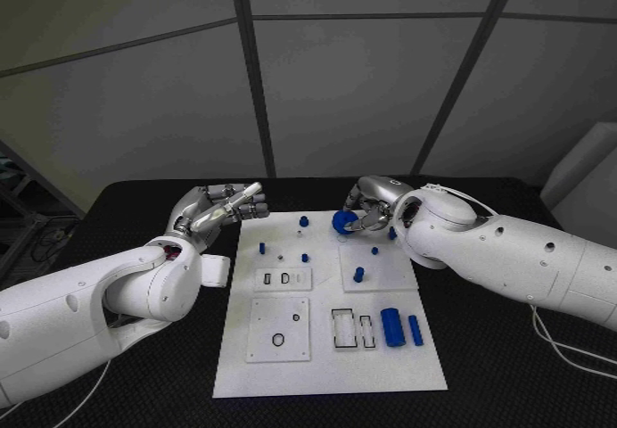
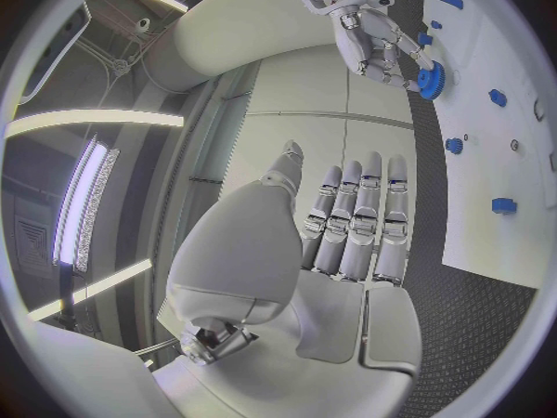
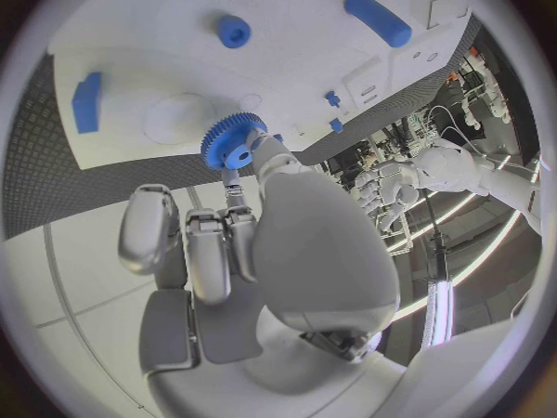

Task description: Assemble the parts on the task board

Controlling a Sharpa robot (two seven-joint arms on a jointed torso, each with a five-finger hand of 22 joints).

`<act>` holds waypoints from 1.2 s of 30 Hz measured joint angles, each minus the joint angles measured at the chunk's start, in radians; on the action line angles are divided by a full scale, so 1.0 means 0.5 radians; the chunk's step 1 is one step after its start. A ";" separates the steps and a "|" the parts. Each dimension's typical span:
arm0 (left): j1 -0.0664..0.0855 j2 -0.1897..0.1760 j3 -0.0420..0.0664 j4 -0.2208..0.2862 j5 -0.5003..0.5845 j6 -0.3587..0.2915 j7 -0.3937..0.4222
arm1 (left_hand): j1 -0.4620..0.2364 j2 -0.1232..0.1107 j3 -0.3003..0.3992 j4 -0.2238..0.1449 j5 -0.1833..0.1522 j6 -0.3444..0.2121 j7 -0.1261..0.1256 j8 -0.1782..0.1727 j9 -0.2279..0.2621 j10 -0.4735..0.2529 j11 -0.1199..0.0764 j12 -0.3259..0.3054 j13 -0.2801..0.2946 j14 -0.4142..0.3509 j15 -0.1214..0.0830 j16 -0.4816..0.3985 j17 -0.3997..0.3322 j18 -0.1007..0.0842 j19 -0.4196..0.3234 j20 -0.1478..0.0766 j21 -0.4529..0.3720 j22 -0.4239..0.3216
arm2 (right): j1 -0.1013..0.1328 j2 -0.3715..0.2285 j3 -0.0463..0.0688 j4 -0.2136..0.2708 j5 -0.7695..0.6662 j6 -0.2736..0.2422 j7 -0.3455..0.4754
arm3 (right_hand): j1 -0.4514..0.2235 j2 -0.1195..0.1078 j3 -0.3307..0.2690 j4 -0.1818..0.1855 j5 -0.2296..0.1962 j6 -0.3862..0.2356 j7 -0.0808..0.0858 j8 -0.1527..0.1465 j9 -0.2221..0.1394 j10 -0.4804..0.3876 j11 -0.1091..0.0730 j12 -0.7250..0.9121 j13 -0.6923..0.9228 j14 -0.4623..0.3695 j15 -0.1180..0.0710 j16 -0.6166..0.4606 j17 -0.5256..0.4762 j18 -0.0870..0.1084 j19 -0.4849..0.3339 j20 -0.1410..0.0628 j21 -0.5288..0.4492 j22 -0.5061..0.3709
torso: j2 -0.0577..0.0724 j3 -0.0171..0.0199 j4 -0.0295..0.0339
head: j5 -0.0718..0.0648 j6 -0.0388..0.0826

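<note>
Nearest on the white task board (image 1: 244, 379), a blue cylinder (image 1: 392, 326) and a slimmer blue bar (image 1: 415, 330) lie loose on their sides beside two black-outlined rectangular slots (image 1: 352, 328) that hold nothing — so, as far as I can judge, those pieces are yet to be seated. To their left a square sub-plate (image 1: 279, 329) carries a black ring (image 1: 279, 340) and a smaller hole, both unfilled. Further up, a small plate with narrow slots (image 1: 282, 279) sits empty, while several short blue pegs (image 1: 360, 274) stand upright across the middle and far parts of the board, apparently already in place. At the far edge the right hand (image 1: 366, 207) grips a blue gear (image 1: 345, 222) between its fingertips, held just over the board a little right of centre; in the right wrist view the gear (image 3: 233, 139) hovers close to a round recess, not yet seated as far as I can tell. The left hand (image 1: 221, 207) hangs just beside the board's far left edge, fingers extended and together, grasping nothing — the job looks well short of done
</note>
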 measured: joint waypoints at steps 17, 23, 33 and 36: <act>0.000 0.015 0.000 0.001 0.000 0.000 -0.004 | -0.002 0.002 0.000 0.000 0.000 0.000 0.000 0.000 0.000 0.000 0.000 0.000 0.000 0.000 0.000 0.000 0.000 0.000 0.000 0.000 0.000 0.000 | 0.000 0.250 -0.002 0.008 -0.224 -0.142 -0.007 | 0.002 -0.003 0.025 -0.014 0.007 -0.001 -0.001 -0.023 -0.003 0.000 0.000 0.000 0.000 0.000 0.000 0.000 0.000 0.000 0.014 0.000 0.011 0.022 | 0.000 -0.0035 0.004 | 0.027 -0.008; 0.000 0.018 0.000 -0.001 0.000 0.000 -0.004 | -0.002 0.002 0.000 0.000 0.000 0.000 0.000 0.000 0.000 0.000 0.000 0.000 0.000 0.000 0.000 0.000 0.000 0.000 0.000 0.000 0.000 0.000 | 0.000 0.333 -0.015 -0.060 -0.247 -0.139 -0.004 | 0.005 -0.006 0.036 -0.014 0.007 0.004 0.004 -0.035 -0.009 0.000 0.000 0.000 0.000 0.000 0.000 0.000 0.000 0.000 0.014 0.000 0.011 0.022 | 0.001 -0.0033 0.004 | 0.035 -0.016; 0.001 0.007 0.001 0.001 0.000 0.000 -0.004 | -0.002 0.002 0.000 0.000 0.000 0.000 0.000 0.000 0.000 0.000 0.000 0.000 0.000 0.000 0.000 0.000 0.000 0.000 0.000 0.000 0.000 0.000 | 0.000 0.406 -0.035 -0.155 -0.260 -0.102 0.008 | -0.004 -0.014 0.044 -0.011 0.003 0.004 0.004 -0.047 -0.009 0.000 0.000 0.000 0.000 0.000 0.000 0.000 0.000 0.000 0.014 0.000 0.011 0.022 | 0.003 -0.0012 0.002 | 0.048 -0.025; 0.001 0.006 0.001 0.003 0.000 0.000 -0.004 | -0.002 0.002 0.000 0.000 0.000 0.000 0.000 0.000 0.000 0.000 0.000 0.000 0.000 0.000 0.000 0.000 0.000 0.000 0.000 0.000 0.000 0.000 | 0.000 0.415 -0.050 -0.171 -0.261 -0.086 0.011 | -0.015 -0.024 0.046 -0.013 -0.001 0.004 0.003 -0.047 -0.009 0.000 0.000 0.000 0.000 0.000 0.000 0.000 0.000 0.000 0.014 0.000 0.011 0.022 | 0.003 -0.0006 0.001 | 0.051 -0.028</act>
